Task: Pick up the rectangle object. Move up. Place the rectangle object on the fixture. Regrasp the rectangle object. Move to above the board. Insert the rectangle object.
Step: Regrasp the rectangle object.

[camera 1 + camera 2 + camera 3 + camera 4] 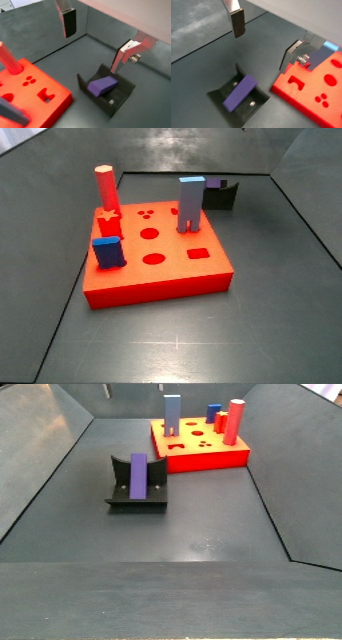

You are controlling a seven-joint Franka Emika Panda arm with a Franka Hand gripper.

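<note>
Now the tool [97, 42], fingers spread and empty, hangs above the rectangle object [240, 93], which leans on the fixture [138, 494], long axis running one to seven o'clock.

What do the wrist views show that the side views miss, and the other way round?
Only the wrist views show the gripper clearly: fingers apart and empty, above the fixture. Only the side views show the whole board with its pieces: the red post, the grey-blue post and the dark-blue block. Both show the rectangle object leaning in the fixture, released, beside the board.
</note>
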